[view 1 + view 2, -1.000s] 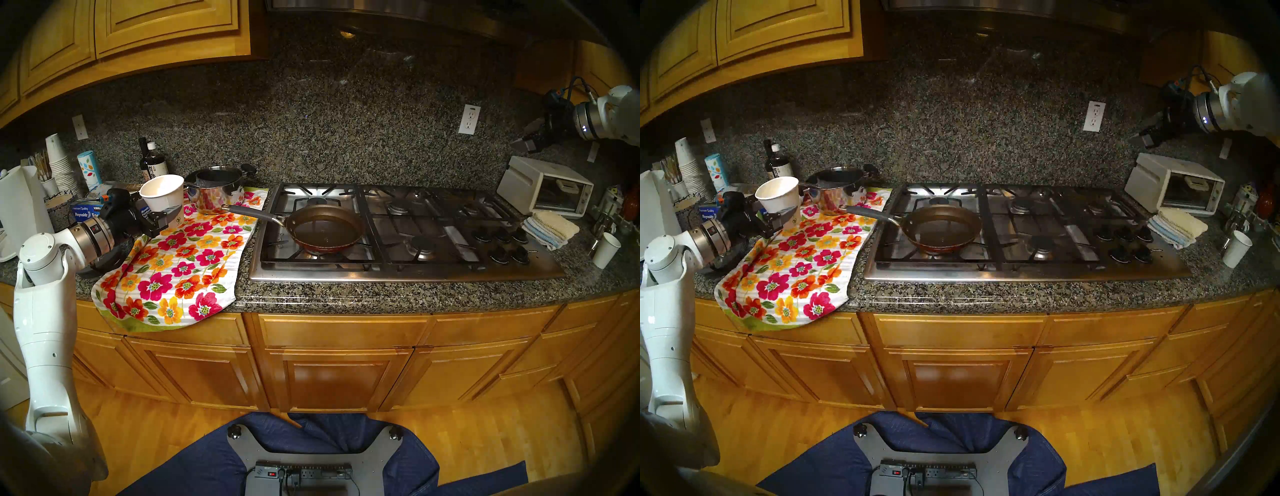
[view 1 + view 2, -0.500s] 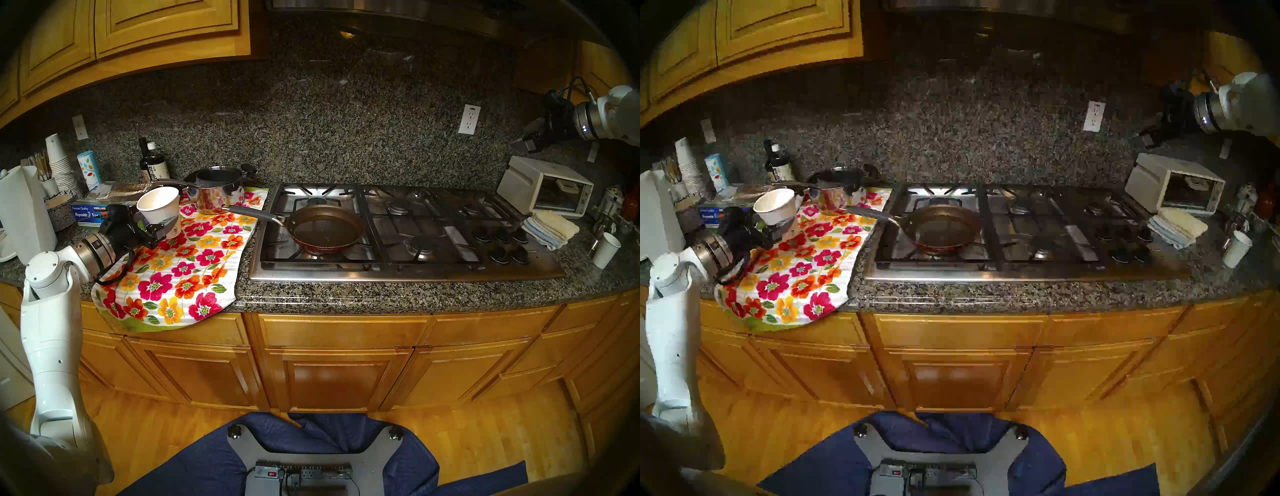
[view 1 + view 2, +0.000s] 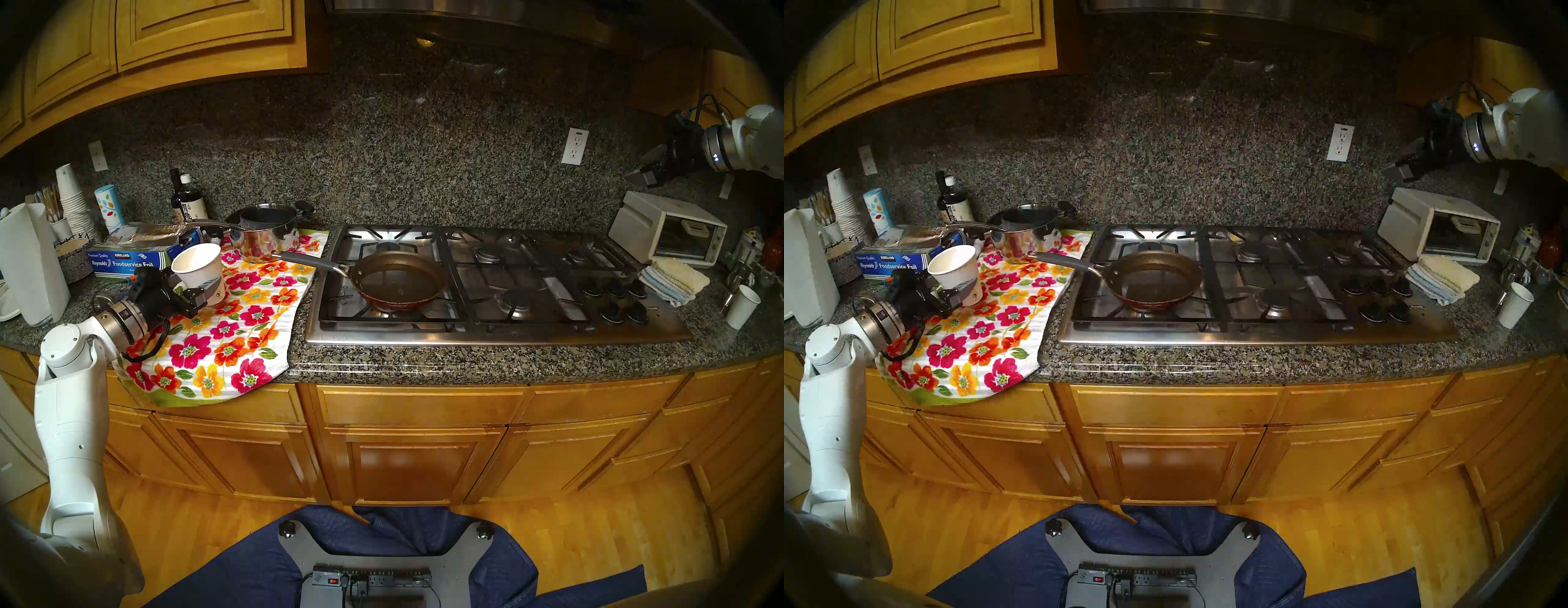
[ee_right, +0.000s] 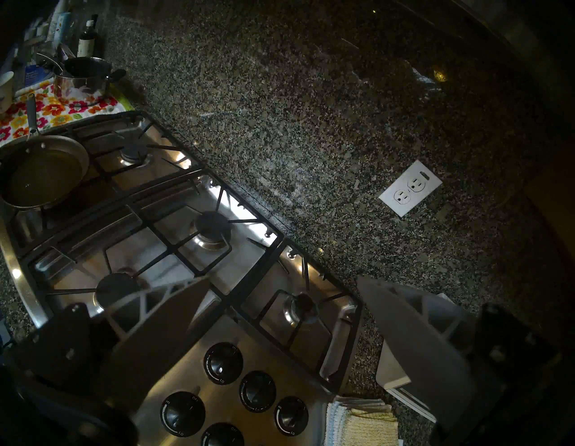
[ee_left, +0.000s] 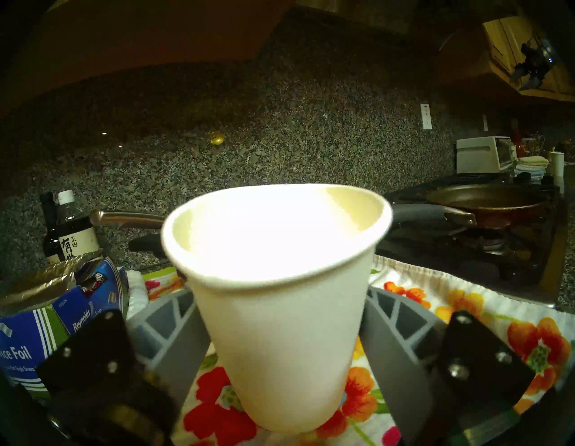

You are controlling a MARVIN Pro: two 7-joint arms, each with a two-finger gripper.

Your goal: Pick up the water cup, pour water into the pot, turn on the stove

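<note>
Currently, head views: left gripper [image 3: 203, 285] clamped on the water cup [image 3: 199, 271], grey fingers [image 3: 208, 283] pressed against both sides of the lower wall, cup upright with mouth up, small round logo just below the near finger. Cup base just above or touching the floral towel [image 3: 220, 335]; cannot tell which. Pot [image 3: 399, 278] to the right of the gripper, on the front-left burner of the stove [image 3: 488, 288], handle pointing back toward the cup. Compared with one second ago: cup and gripper lower, foil box [image 3: 127, 261] now uncovered, reading "KIRKLAND", "Reynolds Foodservice Foil". Right gripper [image 3: 645, 172] high above the toaster oven [image 3: 666, 229], jaws spread wide, nothing held, unchanged.

Left wrist view: cup [image 5: 277, 327] centred between both fingers [image 5: 174, 336]; pot [image 5: 488, 202] beyond, to the right.

Right wrist view: spread fingers [image 4: 413, 336] above the knobs [image 4: 222, 362], marked "OFF", "HI", "LO".
</note>
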